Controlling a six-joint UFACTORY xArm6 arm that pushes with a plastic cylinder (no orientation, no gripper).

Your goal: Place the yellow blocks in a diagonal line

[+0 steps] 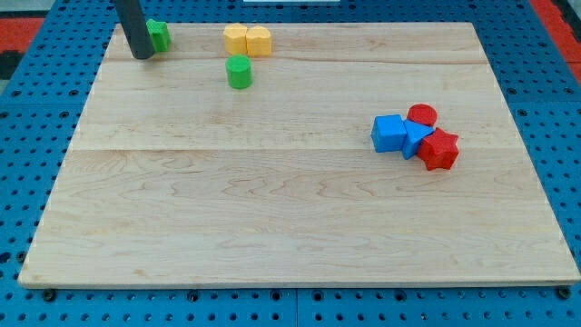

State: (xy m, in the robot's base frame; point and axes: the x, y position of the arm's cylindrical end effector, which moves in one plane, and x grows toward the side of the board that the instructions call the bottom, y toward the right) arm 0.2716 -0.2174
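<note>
Jaws: none on this arm, only dark rod; my tip (142,56) at upper left of frame, touching left side of green block (160,35), partly hiding it. Two yellow blocks (247,40) at top centre, touching side by side, pair's long axis level left-right, not diagonal. Green cylinder (239,72) just below them. Blue cube (388,133), second blue block (417,139), red cylinder (422,114), red star-like block (439,150) clustered at right on wooden board (272,218).

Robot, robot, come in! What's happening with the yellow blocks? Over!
My tip at the view's top left, beside a green block. Two yellow blocks side by side, touching, not diagonal yet. Green cylinder just below them. Over.
</note>
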